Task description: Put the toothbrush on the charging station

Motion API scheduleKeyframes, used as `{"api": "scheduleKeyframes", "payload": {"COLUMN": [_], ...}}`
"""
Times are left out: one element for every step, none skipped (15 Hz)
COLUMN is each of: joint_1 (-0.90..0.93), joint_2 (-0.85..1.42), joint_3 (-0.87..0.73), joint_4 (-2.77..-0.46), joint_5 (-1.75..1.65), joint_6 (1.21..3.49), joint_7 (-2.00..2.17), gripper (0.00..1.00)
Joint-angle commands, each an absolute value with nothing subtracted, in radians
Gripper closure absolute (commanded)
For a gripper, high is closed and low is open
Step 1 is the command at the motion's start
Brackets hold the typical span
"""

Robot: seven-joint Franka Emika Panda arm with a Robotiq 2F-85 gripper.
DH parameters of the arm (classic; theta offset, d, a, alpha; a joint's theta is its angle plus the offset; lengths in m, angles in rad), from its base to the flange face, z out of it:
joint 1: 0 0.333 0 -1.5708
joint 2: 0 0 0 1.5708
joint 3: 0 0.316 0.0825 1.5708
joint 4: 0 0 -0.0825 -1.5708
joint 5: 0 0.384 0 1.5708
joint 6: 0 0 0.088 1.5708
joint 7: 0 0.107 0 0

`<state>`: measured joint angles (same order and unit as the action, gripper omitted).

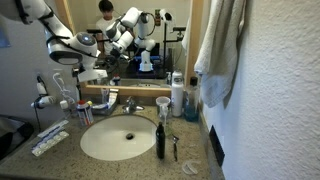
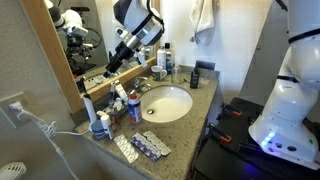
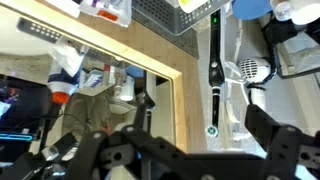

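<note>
Black end effector (image 3: 198, 108) hangs open and empty, facing slim black electric toothbrush (image 3: 214, 70) beside wooden mirror frame (image 3: 182, 95).

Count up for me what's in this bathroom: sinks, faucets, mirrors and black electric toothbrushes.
Sinks: 1
Faucets: 1
Mirrors: 1
Black electric toothbrushes: 1
Total: 4
</note>
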<state>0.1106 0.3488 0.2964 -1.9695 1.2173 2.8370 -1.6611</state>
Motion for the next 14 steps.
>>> {"api": "scheduleKeyframes", "payload": {"joint_1": [0.11,0.113,0.112,0.115,0.112,0.106,0.096,0.083,0.062,0.091,0.076,0.069,0.061,-0.014], "joint_2": [0.124,0.075,0.021,-0.031,-0.087,-0.142,-0.197,-0.249,-0.303,-0.344,-0.388,-0.427,-0.462,-0.496], "joint_3": [0.296,0.294,0.291,0.286,0.282,0.279,0.274,0.27,0.265,0.216,0.197,0.172,0.144,0.182], "joint_4": [-2.141,-2.172,-2.21,-2.252,-2.298,-2.344,-2.394,-2.437,-2.482,-2.518,-2.551,-2.575,-2.594,-2.597], "joint_5": [1.289,1.298,1.302,1.279,1.257,1.236,1.189,1.149,1.093,1.01,0.94,0.86,0.779,0.764], "joint_6": [2.916,2.935,2.952,2.97,2.987,2.992,2.987,2.973,2.948,2.945,2.923,2.897,2.868,2.815], "joint_7": [-1.555,-1.519,-1.477,-1.409,-1.349,-1.289,-1.21,-1.146,-1.072,-0.988,-0.925,-0.859,-0.801,-0.795], "gripper": [0.0,0.0,0.0,0.0,0.0,0.0,0.0,0.0,0.0,0.0,0.0,0.0,0.0,0.0]}}
